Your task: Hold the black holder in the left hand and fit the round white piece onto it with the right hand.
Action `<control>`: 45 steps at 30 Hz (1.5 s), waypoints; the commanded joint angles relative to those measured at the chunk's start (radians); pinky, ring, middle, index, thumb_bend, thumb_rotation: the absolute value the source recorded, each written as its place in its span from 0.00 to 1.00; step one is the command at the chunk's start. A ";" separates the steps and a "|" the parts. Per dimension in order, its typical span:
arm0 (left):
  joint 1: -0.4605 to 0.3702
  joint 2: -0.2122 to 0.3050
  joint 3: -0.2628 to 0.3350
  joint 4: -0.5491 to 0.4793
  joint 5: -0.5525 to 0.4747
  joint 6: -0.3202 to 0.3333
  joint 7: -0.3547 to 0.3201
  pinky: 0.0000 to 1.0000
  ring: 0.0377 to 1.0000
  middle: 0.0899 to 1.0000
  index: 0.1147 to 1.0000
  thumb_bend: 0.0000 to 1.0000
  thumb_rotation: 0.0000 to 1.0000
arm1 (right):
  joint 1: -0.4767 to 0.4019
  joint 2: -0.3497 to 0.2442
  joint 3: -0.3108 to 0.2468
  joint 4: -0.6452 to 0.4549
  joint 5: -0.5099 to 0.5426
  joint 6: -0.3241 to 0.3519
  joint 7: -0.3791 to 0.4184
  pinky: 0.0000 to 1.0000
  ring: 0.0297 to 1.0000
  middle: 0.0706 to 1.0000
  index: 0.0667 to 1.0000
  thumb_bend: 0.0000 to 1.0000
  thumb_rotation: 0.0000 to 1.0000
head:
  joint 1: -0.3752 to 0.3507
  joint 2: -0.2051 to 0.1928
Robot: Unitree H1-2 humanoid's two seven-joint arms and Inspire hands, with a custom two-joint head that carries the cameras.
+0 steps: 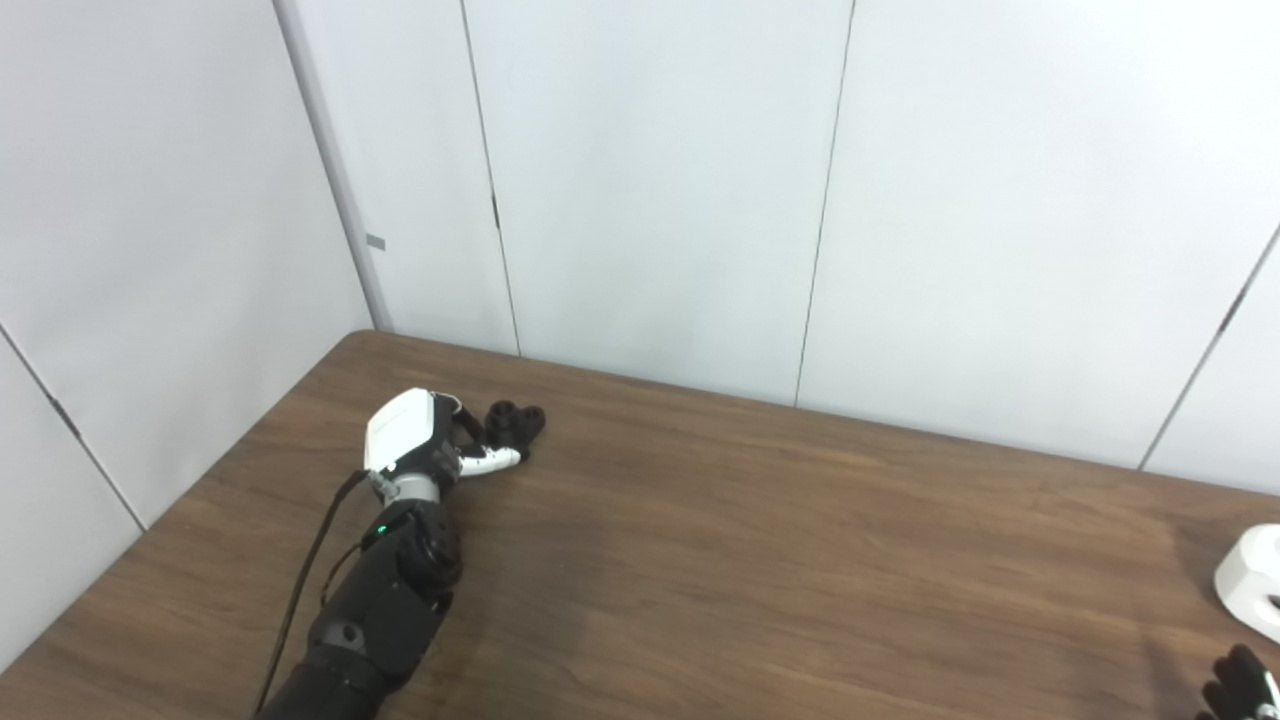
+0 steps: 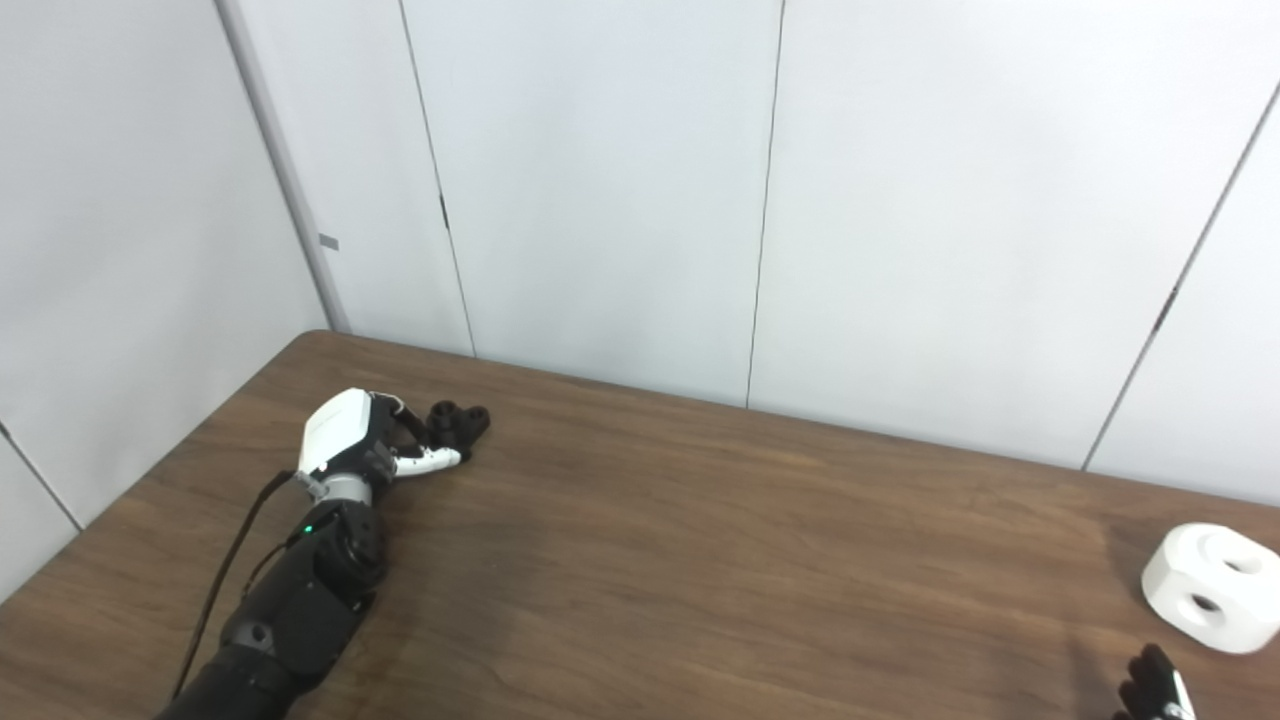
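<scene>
The black holder (image 1: 516, 420) lies on the brown surface (image 1: 760, 560) in the left-centre of the frame, near the far edge by the white wall panels (image 1: 660, 190). The left hand (image 1: 425, 440) reaches it from below-left, its fingers (image 1: 497, 460) touching the holder's near side; whether it actually grips it cannot be told. The round white piece (image 2: 1212, 587) rests at the lower right, well apart from the holder. Just below it, only the dark fingertips of the right hand (image 2: 1152, 685) show at the bottom edge, touching nothing; whether that hand is spread or clenched cannot be told.
</scene>
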 commanded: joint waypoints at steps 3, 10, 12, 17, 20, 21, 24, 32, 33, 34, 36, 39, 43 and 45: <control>-0.021 0.022 -0.007 0.016 0.001 0.003 -0.010 1.00 0.89 0.74 0.42 0.52 0.05 | -0.011 -0.001 -0.001 -0.040 -0.001 -0.011 -0.001 1.00 1.00 1.00 1.00 0.66 1.00 | -0.003 0.000; -0.007 0.024 -0.002 0.002 -0.017 -0.014 -0.026 1.00 0.90 0.75 0.42 0.52 0.05 | -0.011 0.007 -0.002 -0.056 0.001 0.006 -0.009 1.00 1.00 1.00 1.00 0.66 1.00 | -0.011 0.003; 0.005 0.026 -0.009 -0.018 -0.018 -0.011 -0.042 1.00 0.90 0.75 0.42 0.52 0.05 | -0.010 0.010 -0.003 -0.060 0.001 0.012 -0.012 1.00 1.00 1.00 1.00 0.66 1.00 | -0.016 0.005; 0.063 0.020 -0.025 -0.131 -0.018 -0.003 -0.078 1.00 0.88 0.75 0.42 0.52 0.05 | -0.009 0.010 0.001 -0.067 -0.009 0.020 -0.016 1.00 1.00 1.00 1.00 0.66 1.00 | -0.025 0.009; 0.095 0.015 -0.035 -0.202 -0.016 0.006 -0.097 1.00 0.87 0.76 0.42 0.52 0.05 | -0.009 0.013 0.002 -0.072 -0.012 0.023 -0.019 1.00 1.00 1.00 1.00 0.63 1.00 | -0.035 0.013; 0.111 0.010 -0.038 -0.236 -0.020 0.002 -0.103 1.00 0.87 0.76 0.42 0.52 0.05 | -0.009 0.014 0.002 -0.073 -0.012 0.024 -0.020 1.00 1.00 1.00 1.00 0.63 1.00 | -0.038 0.014; 0.151 0.000 -0.058 -0.324 -0.007 -0.013 -0.114 1.00 0.86 0.75 0.42 0.52 0.05 | -0.009 0.016 0.004 -0.073 -0.023 0.021 -0.023 1.00 1.00 1.00 1.00 0.63 1.00 | -0.048 0.018; 0.234 -0.046 -0.121 -0.502 0.063 -0.012 -0.141 1.00 0.89 0.77 0.42 0.52 0.05 | -0.005 0.022 0.011 -0.081 -0.043 0.022 -0.027 1.00 1.00 1.00 1.00 0.58 1.00 | -0.086 0.030; 0.246 -0.052 -0.134 -0.519 0.077 -0.018 -0.141 1.00 0.89 0.78 0.42 0.52 0.05 | -0.005 0.022 0.011 -0.079 -0.042 0.019 -0.026 1.00 1.00 1.00 1.00 0.57 1.00 | -0.092 0.033; 0.254 -0.057 -0.142 -0.530 0.088 -0.022 -0.142 1.00 0.90 0.78 0.42 0.52 0.05 | -0.004 0.022 0.011 -0.078 -0.041 0.017 -0.025 1.00 1.00 1.00 1.00 0.57 1.00 | -0.094 0.033; 0.276 -0.066 -0.164 -0.558 0.111 -0.035 -0.141 1.00 0.90 0.79 0.42 0.52 0.05 | -0.005 0.024 0.012 -0.075 -0.040 0.014 -0.025 1.00 1.00 1.00 1.00 0.56 1.00 | -0.112 0.040; 0.299 -0.075 -0.180 -0.585 0.135 -0.050 -0.139 1.00 0.91 0.79 0.42 0.52 0.05 | -0.004 0.028 0.015 -0.078 -0.051 0.015 -0.030 1.00 1.00 1.00 1.00 0.57 1.00 | -0.133 0.049; 0.338 -0.099 -0.199 -0.627 0.155 -0.078 -0.132 1.00 0.89 0.78 0.42 0.52 0.05 | -0.005 0.035 0.017 -0.073 -0.052 0.010 -0.028 1.00 1.00 1.00 1.00 0.56 1.00 | -0.166 0.064; 0.364 -0.109 -0.217 -0.655 0.179 -0.085 -0.138 1.00 0.89 0.78 0.42 0.52 0.05 | -0.007 0.037 0.019 -0.072 -0.053 0.009 -0.026 1.00 1.00 1.00 1.00 0.56 1.00 | -0.195 0.076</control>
